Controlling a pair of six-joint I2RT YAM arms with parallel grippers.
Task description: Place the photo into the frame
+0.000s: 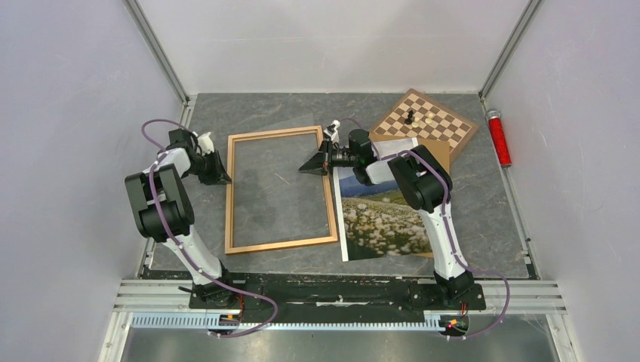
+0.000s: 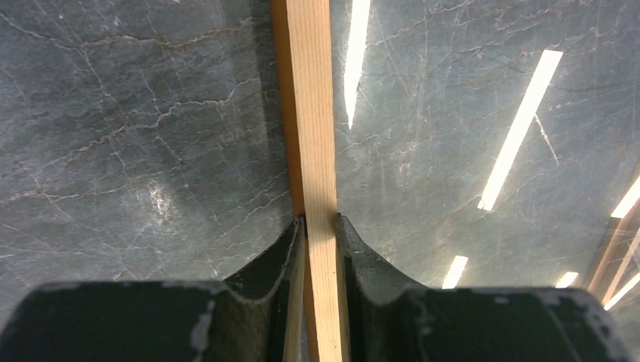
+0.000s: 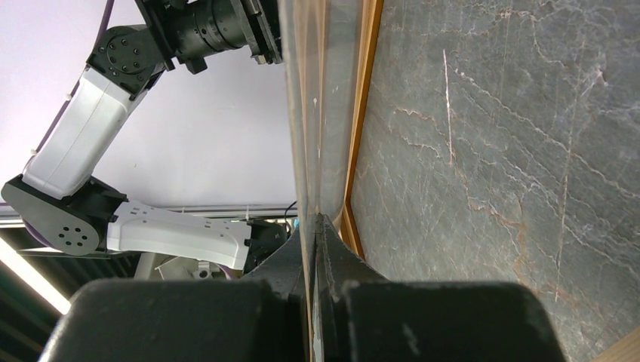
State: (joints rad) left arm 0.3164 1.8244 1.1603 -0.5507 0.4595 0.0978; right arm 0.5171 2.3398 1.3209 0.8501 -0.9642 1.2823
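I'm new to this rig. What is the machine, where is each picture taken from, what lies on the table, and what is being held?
Two robot arms are bolted at the table's near edge. One picture looks down from above, and the other two come from cameras on each wrist. On the grey table lie the wooden frame, the mountain photo beside it, a chessboard with pieces, and a red cylinder. The left gripper pinches the frame's left rail. The right gripper pinches a thin clear sheet at the frame's right side.
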